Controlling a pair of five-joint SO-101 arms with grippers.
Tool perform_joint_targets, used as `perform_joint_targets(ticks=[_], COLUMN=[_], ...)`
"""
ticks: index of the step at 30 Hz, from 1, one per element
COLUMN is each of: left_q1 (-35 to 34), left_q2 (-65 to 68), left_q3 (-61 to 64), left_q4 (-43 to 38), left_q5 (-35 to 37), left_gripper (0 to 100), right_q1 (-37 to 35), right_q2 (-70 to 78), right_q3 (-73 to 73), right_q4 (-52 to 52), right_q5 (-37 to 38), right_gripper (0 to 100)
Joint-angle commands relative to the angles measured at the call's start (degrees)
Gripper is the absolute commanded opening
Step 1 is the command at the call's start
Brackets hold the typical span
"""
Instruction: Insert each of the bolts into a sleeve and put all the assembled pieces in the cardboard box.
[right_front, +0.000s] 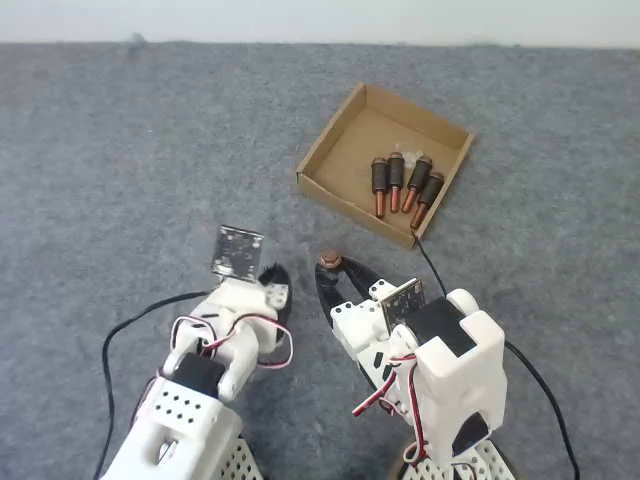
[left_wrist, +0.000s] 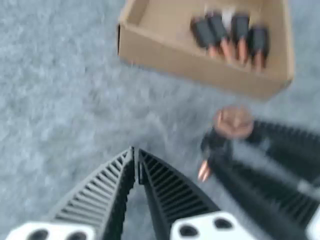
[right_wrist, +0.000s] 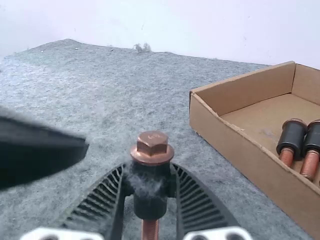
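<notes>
Cardboard box (right_front: 365, 135): an open-topped tray resting on grey felt (right_front: 150, 150), with one long wall turned toward the two arms.
Inside the box: four sleeved bolts (right_front: 405, 185) lie side by side on the floor, crowded toward the end nearer the right arm. Their copper tips point at the wall that faces the arms.
Right gripper (right_wrist: 150, 175): outside the box, just short of that facing wall, clamped narrow on a black sleeve (right_wrist: 149, 190).
Bolt (right_wrist: 151, 148): stands upright through the held sleeve. Its hexagonal copper head and flange sit on the sleeve's top end, and the shank shows below.
Clearance: the sleeve appears to be lifted off the felt, though the blurred left wrist view leaves that uncertain.
Left gripper (left_wrist: 136, 152): also outside the box, beside the right gripper on the side away from the loaded bolts and farther from the facing wall. It is pressed closed to a point with nothing in it.
Gap between grippers: they are near each other but not touching.
</notes>
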Motion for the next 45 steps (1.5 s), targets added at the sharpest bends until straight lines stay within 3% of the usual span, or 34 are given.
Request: perform_joint_targets(ticks=[1, 8, 13, 19, 26, 30, 38, 45], left_q1=[-0.26, -0.26, -0.26, -0.53, -12.75, -13.1, -13.36, -14.77], left_q2=[-1.23, -1.23, -1.23, -1.23, -1.23, -1.23, -1.93, -22.59], left_q3=[-4.97, -6.55, -12.62, -12.62, -17.27, -16.84, -17.01, -14.99], left_q4=[11.43, 19.69, 29.8, 30.59, 30.51, 30.59, 30.59, 39.12], left_q5=[-5.27, -6.51, -6.77, -6.68, -8.79, -13.1, -12.92, -12.84], left_gripper=[1, 1, 1, 1, 1, 1, 1, 1], right_q1=[0.92, 0.92, 0.92, 0.92, 0.92, 0.92, 1.01, 1.01], right_q2=[-3.38, -3.38, -3.38, -3.38, -3.38, -3.38, -3.38, -3.38], right_q3=[0.35, 0.35, 0.35, 0.35, 0.35, 0.35, 0.35, 0.35], right_q4=[-0.04, -0.04, -0.04, -0.04, -0.04, -0.04, -0.04, 0.04], right_q5=[-0.44, -0.44, -0.44, -0.44, -0.44, -0.44, -0.44, -0.35], right_gripper=[0.6, 0.6, 0.6, 0.6, 0.6, 0.6, 0.6, 0.6])
